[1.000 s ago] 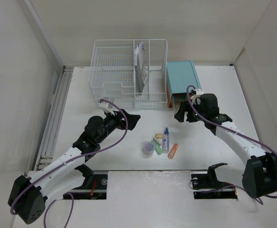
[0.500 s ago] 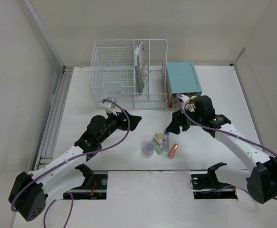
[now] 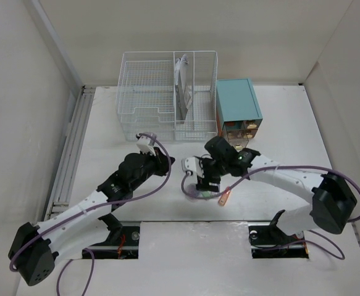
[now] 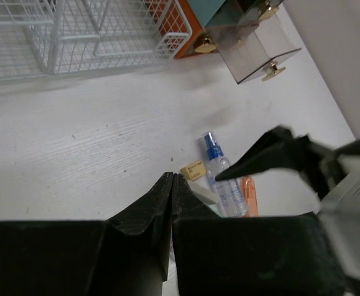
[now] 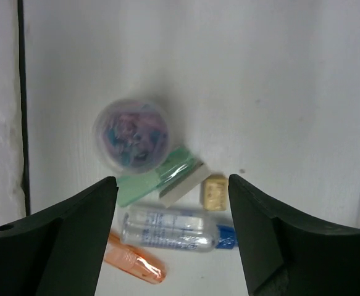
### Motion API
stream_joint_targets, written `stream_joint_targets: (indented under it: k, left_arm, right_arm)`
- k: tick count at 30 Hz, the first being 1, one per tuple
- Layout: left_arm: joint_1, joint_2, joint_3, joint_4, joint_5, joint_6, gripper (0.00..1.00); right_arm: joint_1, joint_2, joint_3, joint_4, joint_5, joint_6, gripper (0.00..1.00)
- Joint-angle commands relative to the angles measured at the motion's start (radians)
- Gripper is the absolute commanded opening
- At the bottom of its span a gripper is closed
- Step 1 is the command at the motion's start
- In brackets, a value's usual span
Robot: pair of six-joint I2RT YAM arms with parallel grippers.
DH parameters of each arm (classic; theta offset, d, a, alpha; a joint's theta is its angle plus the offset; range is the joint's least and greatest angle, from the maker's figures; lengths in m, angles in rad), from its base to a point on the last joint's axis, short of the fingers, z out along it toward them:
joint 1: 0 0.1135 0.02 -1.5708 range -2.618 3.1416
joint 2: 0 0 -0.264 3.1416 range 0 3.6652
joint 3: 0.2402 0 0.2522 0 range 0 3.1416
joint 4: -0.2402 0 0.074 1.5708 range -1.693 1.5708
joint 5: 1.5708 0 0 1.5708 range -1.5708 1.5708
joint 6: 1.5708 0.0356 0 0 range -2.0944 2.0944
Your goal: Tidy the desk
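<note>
On the white desk (image 3: 105,135) lies a cluster of small items: a round clear container (image 5: 131,134) with purple and blue contents, a green-sleeved eraser (image 5: 161,179), a small yellow eraser (image 5: 215,191), a clear spray bottle (image 5: 170,228) with a blue cap, and an orange pen-like item (image 5: 136,265). My right gripper (image 5: 170,182) hangs open straight above this cluster (image 3: 198,179), with nothing between its fingers. My left gripper (image 4: 171,177) is shut and empty, just left of the items (image 3: 167,161).
A white wire basket (image 3: 167,92) stands at the back. The teal drawer cabinet (image 3: 236,105) to its right has a clear drawer (image 4: 260,52) pulled out. A metal rail (image 3: 71,148) runs along the left edge.
My right arm swung left from the cabinet's drawer to above the small items. My left gripper went from open to shut and drew back slightly.
</note>
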Motion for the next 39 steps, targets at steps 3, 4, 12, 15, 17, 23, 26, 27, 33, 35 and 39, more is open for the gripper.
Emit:
stream_joint_targets:
  k: [3,4,12,15,17,23,26,27,33,35,39]
  left_arm:
    - [-0.010,-0.099,-0.001,-0.032,-0.104,-0.043,0.00]
    - [-0.010,-0.100,-0.012,-0.032,-0.104,-0.053,0.00]
    - [-0.010,-0.133,-0.032,-0.032,-0.113,-0.062,0.00]
    - [-0.010,-0.144,-0.042,-0.032,-0.113,-0.062,0.00]
    - [-0.010,-0.164,-0.051,-0.041,-0.113,-0.071,0.00]
    - [-0.010,-0.195,-0.073,-0.051,-0.124,-0.089,0.00]
    - [-0.010,-0.195,-0.082,-0.051,-0.133,-0.089,0.00]
    - [-0.010,-0.195,-0.082,-0.051,-0.133,-0.089,0.00]
    - [-0.010,-0.204,-0.082,-0.051,-0.133,-0.089,0.00]
    - [-0.010,-0.204,-0.082,-0.051,-0.133,-0.089,0.00]
    - [-0.010,-0.224,-0.073,-0.070,-0.142,-0.089,0.00]
  right_arm:
    - [0.063,-0.038,-0.092,0.043,0.081,-0.299,0.78]
    - [0.063,-0.038,-0.092,0.031,0.060,-0.315,0.79]
    - [0.063,0.005,-0.101,0.074,0.040,-0.336,0.87]
    - [0.073,0.043,-0.072,0.074,0.029,-0.336,0.87]
    - [0.096,0.075,-0.061,0.064,0.017,-0.336,0.87]
    - [0.143,0.129,-0.032,0.031,-0.008,-0.336,0.80]
    - [0.152,0.129,-0.023,0.031,-0.008,-0.336,0.79]
    - [0.152,0.129,-0.012,0.022,-0.008,-0.336,0.79]
    - [0.175,0.183,0.029,0.013,-0.008,-0.336,0.59]
    - [0.175,0.210,0.040,0.004,0.001,-0.327,0.59]
    - [0.195,0.233,0.060,-0.006,0.012,-0.316,0.55]
